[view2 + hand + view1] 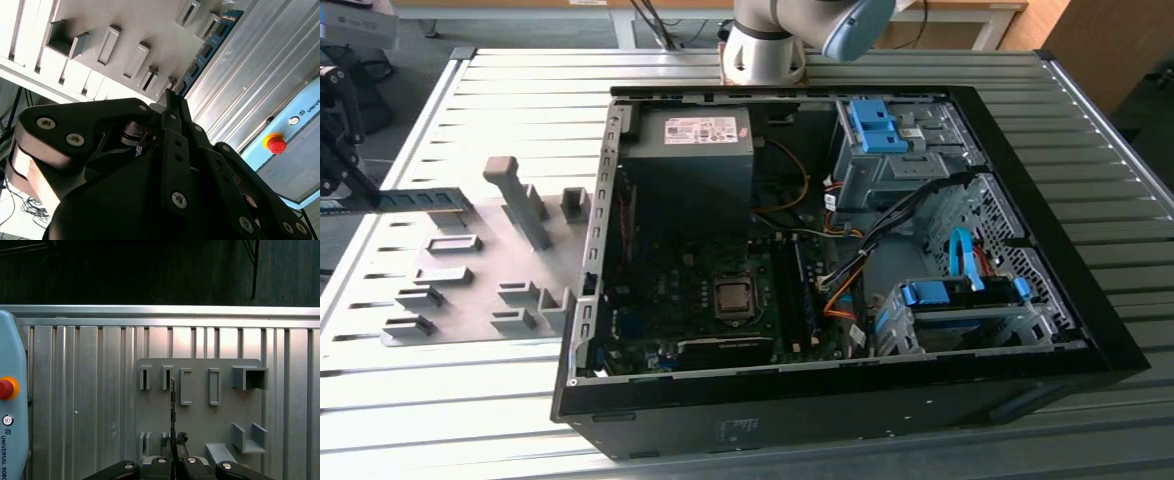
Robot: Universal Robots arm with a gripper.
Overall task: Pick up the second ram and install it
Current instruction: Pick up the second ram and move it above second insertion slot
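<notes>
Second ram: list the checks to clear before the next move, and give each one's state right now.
1. Grip: ok. The gripper is shut on the second ram.
2. Alignment: ok. The ram runs edge-on, straight out from the gripper, in the first wrist view.
3. Clear of the grey fixture plate: ok. It is lifted in the exterior view.
4. Computer case open: ok. The motherboard is exposed.
5. Memory slots free: cannot tell.
6. Orange cables off the slots: cannot tell. They lie close beside them.
</notes>
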